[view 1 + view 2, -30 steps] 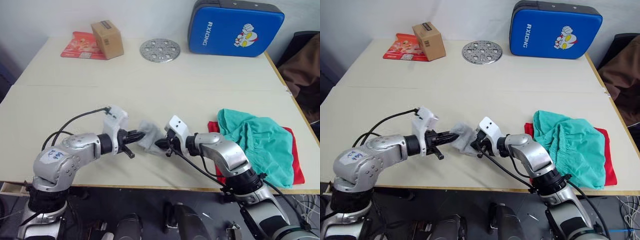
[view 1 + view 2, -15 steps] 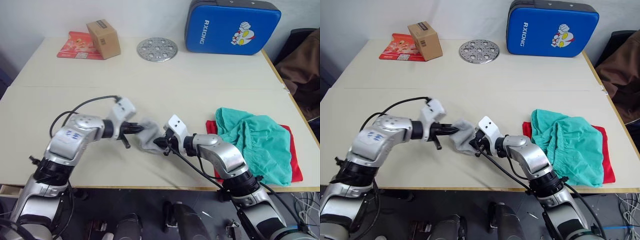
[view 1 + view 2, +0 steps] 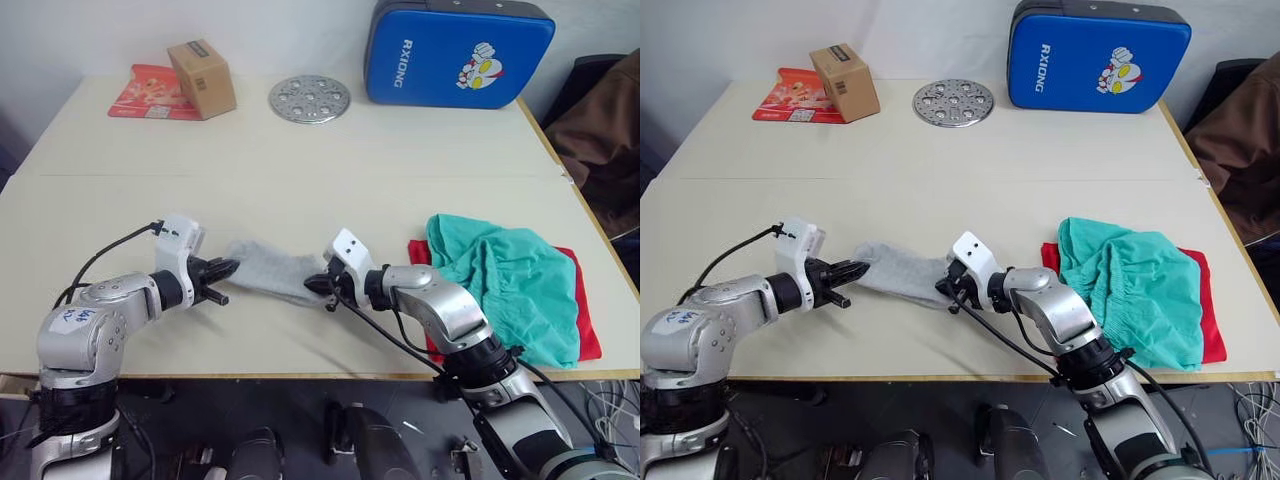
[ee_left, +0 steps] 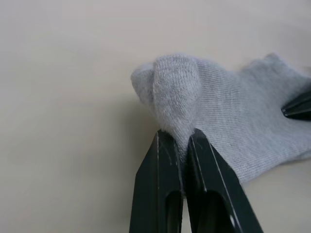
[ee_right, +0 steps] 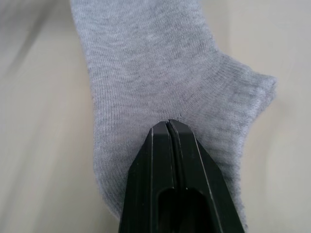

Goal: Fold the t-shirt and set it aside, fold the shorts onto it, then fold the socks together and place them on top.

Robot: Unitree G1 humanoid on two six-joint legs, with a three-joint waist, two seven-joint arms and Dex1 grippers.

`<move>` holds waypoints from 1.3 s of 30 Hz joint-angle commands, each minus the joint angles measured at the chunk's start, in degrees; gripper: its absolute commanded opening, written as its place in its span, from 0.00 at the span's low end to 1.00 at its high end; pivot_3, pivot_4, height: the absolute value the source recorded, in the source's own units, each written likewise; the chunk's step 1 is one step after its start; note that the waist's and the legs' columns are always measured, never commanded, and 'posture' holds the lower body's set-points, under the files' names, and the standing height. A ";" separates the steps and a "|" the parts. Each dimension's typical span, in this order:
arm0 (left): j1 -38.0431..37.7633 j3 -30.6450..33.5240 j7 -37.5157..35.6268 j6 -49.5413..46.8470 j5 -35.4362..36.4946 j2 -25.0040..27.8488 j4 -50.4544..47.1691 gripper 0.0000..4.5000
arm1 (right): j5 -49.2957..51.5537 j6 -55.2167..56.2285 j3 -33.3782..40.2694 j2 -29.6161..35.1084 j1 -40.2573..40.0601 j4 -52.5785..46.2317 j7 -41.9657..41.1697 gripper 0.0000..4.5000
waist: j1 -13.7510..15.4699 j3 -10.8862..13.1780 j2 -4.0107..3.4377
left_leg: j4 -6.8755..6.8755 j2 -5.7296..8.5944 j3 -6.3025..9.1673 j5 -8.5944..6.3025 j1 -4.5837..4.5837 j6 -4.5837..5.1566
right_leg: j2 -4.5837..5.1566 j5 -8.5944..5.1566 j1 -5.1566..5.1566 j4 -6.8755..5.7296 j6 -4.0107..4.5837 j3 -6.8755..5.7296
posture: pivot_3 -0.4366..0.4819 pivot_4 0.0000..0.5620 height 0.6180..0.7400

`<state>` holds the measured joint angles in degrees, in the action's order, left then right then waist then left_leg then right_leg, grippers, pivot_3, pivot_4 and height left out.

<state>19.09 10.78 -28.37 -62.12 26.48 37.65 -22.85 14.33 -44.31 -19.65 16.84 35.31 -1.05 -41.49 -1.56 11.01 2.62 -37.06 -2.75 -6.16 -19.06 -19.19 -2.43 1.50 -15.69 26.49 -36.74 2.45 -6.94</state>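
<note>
Two grippers, one grey sock bundle, 1 teal shorts, 1 red tee. L gripper [image 3: 222,270] pinches toe end of socks [image 3: 268,272], stretched just above table [image 3: 300,190] btwn arms; R gripper [image 3: 316,285] clamped on cuff end. Shorts [image 3: 505,280] lie crumpled atop t-shirt [image 3: 590,330], far right.

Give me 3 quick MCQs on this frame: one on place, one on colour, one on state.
1. Where do the shorts lie?
A. on the t-shirt
B. beside the cardboard box
C. under the blue case

2. What colour are the socks?
A. teal
B. light grey
C. red

3. How do the pincers stand on the socks?
A. both open above them
B. one pinches, the other is away
C. left pincer and right pincer each pinch an end

Key: 1 A, teal cloth overlaps the red cloth. 2 B, grey knit in both wrist views. 3 C, fingers closed on fabric at both ends.
</note>
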 commanded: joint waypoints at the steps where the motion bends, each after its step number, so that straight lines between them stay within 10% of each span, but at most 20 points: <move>1: 1.08 -4.01 -3.19 4.31 -1.38 4.26 -5.24 0.00 | -1.21 -0.34 -0.88 0.83 -0.93 1.12 -0.26 0.00 | 0.03 0.00 0.00 | -0.01 0.01 0.00 0.00 0.00 0.00 | 0.01 0.00 0.00 0.01 0.00 0.00 | 0.48 0.27 1.00; 8: 8.61 -16.07 -11.24 12.58 -6.75 12.18 -3.68 0.00 | -1.84 0.42 -1.25 0.21 -1.45 1.73 0.40 0.00 | 0.07 0.00 0.00 | 0.00 0.02 0.00 -0.01 -0.02 0.02 | 0.00 0.00 -0.02 0.06 -0.01 0.01 | 0.48 0.27 1.00; 19: 20.97 -37.28 -21.26 26.42 -23.06 9.74 9.01 0.00 | -2.36 0.42 -0.40 -0.13 -1.84 0.39 1.58 0.00 | -0.06 0.00 0.00 | -0.01 0.02 -0.06 0.00 -0.03 0.04 | -0.02 0.00 -0.02 0.06 -0.01 0.06 | 0.48 0.27 1.00; 31: 21.24 -36.76 -24.32 27.22 -25.96 3.65 12.68 0.00 | 2.53 -10.05 8.66 3.88 -8.07 -17.47 5.73 0.00 | 1.34 0.00 -0.01 | -0.13 0.04 -0.06 -0.05 -0.07 0.18 | 0.00 0.01 -0.01 0.05 -0.05 0.06 | 0.48 0.27 1.00; 39: 20.80 -35.81 -25.85 26.60 -26.18 2.02 13.19 0.00 | 3.62 -11.27 10.65 -2.02 3.27 -12.86 9.64 0.00 | 1.18 0.04 -0.07 | -0.07 0.01 -0.10 -0.02 -0.05 0.15 | -0.04 0.01 0.00 0.00 -0.07 0.08 | 0.48 0.27 1.00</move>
<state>40.16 -25.05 -53.44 -35.26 0.51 40.00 -9.77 17.28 -56.40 -8.63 16.04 37.80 -14.54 -32.81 -0.38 11.05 2.55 -37.10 -2.74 -6.26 -19.07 -19.23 -2.32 1.46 -15.68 26.49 -36.76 2.38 -6.86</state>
